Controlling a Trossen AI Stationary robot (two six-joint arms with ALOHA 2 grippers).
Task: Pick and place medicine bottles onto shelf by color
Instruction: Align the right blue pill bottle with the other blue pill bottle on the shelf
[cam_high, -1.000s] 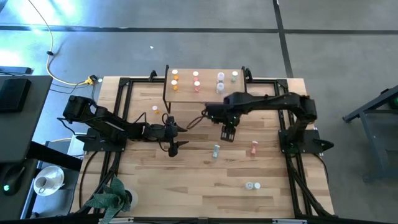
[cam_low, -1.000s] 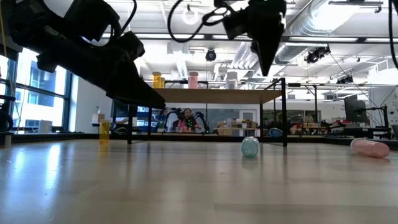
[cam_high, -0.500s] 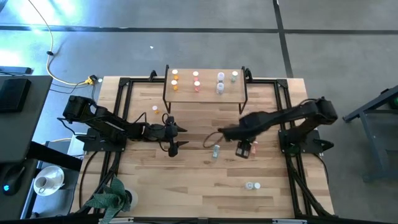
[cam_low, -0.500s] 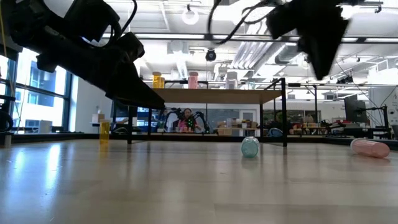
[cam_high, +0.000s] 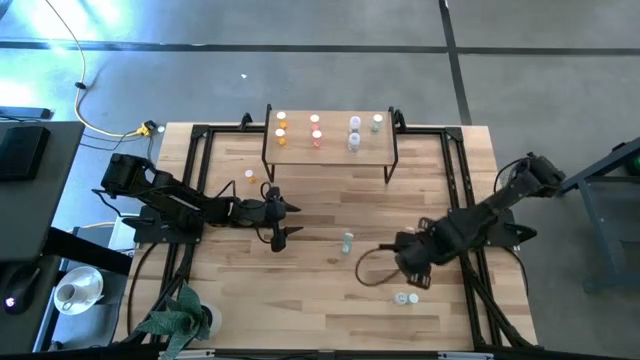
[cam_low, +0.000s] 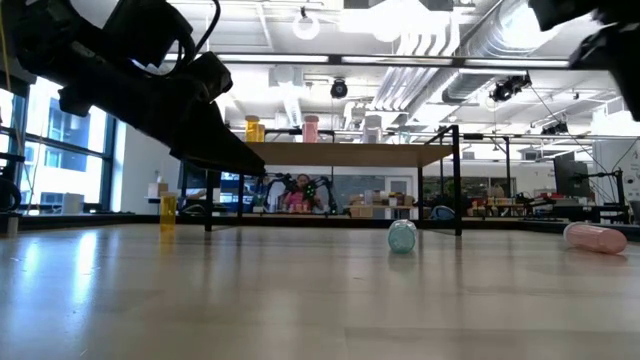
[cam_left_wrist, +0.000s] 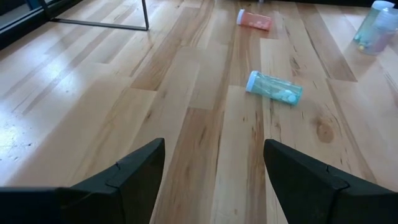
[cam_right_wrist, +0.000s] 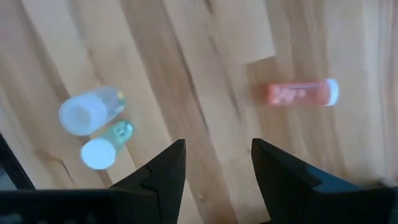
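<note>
Since the earlier frame my right gripper (cam_high: 412, 272) swung from the small light-wood shelf (cam_high: 330, 150) to lower right, jaws part-open and empty, hunting the pair of standing bottles; next I'd descend and close

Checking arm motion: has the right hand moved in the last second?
Yes. The right hand went from beside the shelf toward the table's near-right, open over bare wood.

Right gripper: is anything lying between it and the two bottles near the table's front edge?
Nothing visible is in the way. The right gripper hangs open just above the pair of standing bottles, with only bare table between them. The pink-red bottle lies on its side, off to one side.
</note>
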